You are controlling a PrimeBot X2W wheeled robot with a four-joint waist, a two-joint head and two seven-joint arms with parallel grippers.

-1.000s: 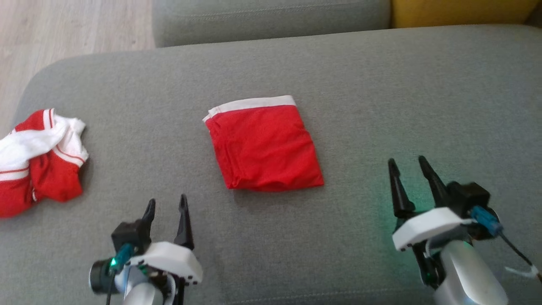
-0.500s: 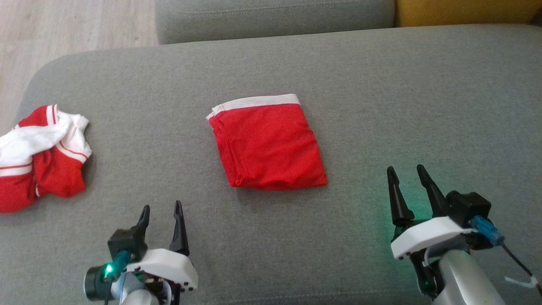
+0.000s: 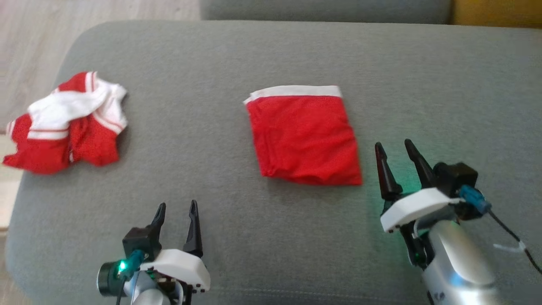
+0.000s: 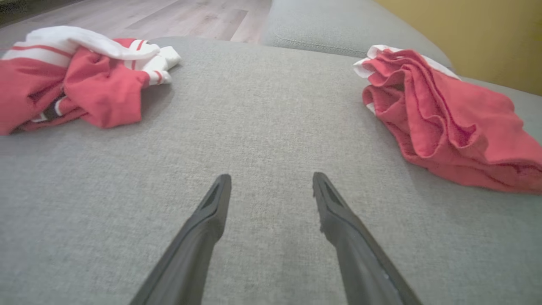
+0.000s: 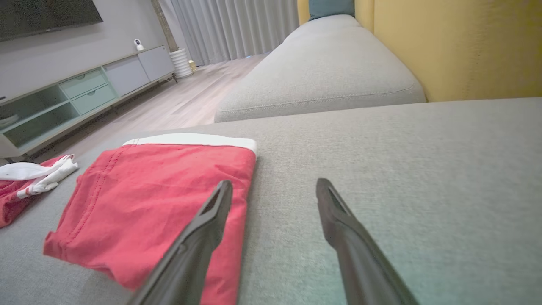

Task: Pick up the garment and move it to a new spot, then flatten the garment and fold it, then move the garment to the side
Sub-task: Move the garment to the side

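Observation:
A red garment point(image 3: 302, 135) with a white waistband lies folded flat in the middle of the grey sofa seat point(image 3: 271, 51). My right gripper point(image 3: 393, 143) is open and empty just right of its lower right corner. In the right wrist view the right gripper point(image 5: 275, 183) has its left finger over the edge of the folded garment point(image 5: 152, 190). My left gripper point(image 3: 178, 204) is open and empty near the seat's front edge. In the left wrist view the left gripper point(image 4: 272, 177) points at bare cushion, with the folded garment point(image 4: 444, 123) to its right.
A crumpled red-and-white garment point(image 3: 67, 123) lies at the seat's left end, also in the left wrist view point(image 4: 76, 76). Wooden floor point(image 3: 34, 34) lies beyond the left edge. A second grey cushion point(image 5: 322, 80) and a yellow backrest point(image 5: 465, 46) stand behind.
The head camera has turned left, so the whole picture shifted right. My right gripper now stands closer to the folded garment's right edge. My left gripper has drawn back toward the front edge.

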